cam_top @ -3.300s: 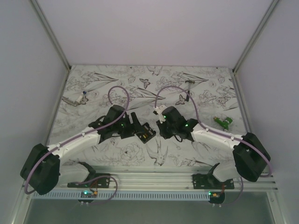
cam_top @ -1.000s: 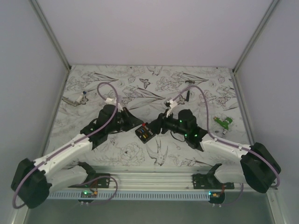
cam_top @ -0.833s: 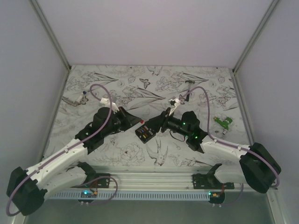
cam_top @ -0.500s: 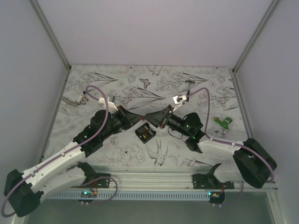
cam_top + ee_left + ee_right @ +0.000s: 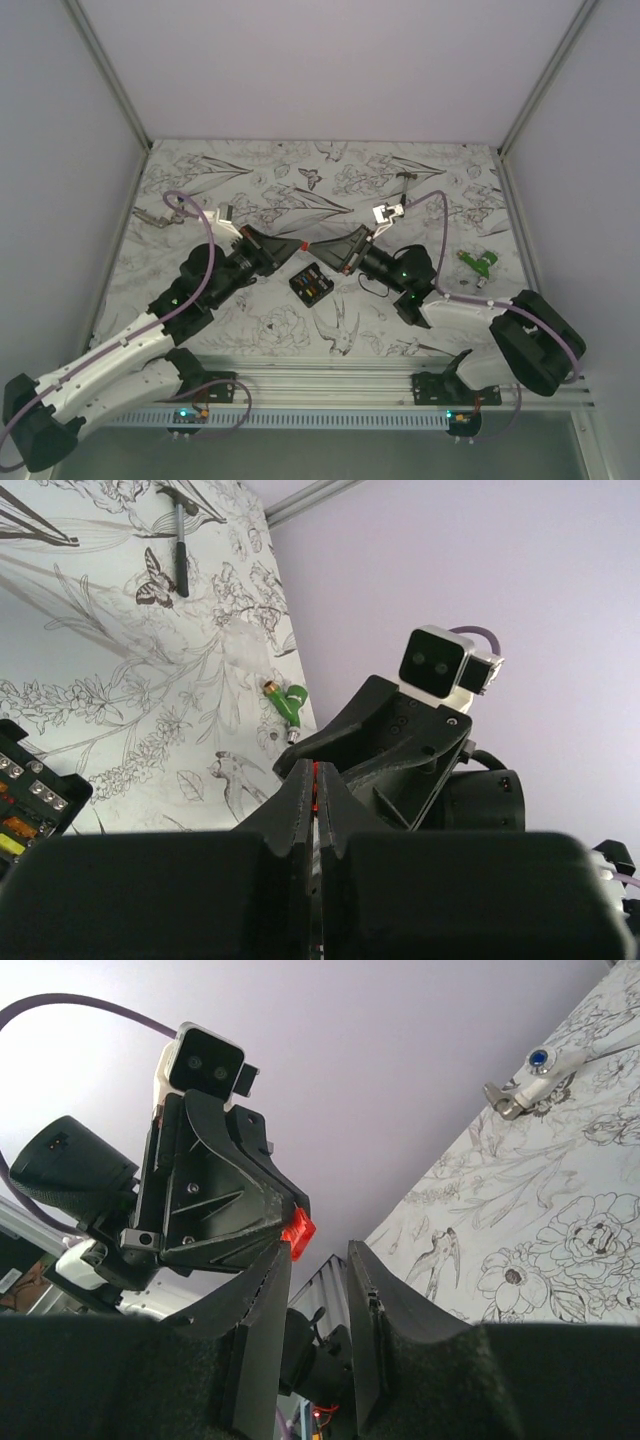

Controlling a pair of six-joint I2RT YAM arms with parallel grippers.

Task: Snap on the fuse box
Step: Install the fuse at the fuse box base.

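While black rectangular fuse box (image 5: 311, 285) lies flat, left claw (image 5: 313, 778) pressed together, right claw (image 5: 320, 1252) spread.

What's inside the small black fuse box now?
The small black rectangular plastic fuse box lies face up, uncovered: tiny yellow and orange fuses show. Anything beneath them is hidden.

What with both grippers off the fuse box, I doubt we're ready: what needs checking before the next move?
1. Fuse box flat on table, untouched by either gripper: ok.
2. Box closed: not ok, fuses exposed.
3. Left gripper shut: ok; red bit at its tip, cannot tell what.
4. Right gripper open, empty: ok.
5. Hammer and green object apart from box: ok.
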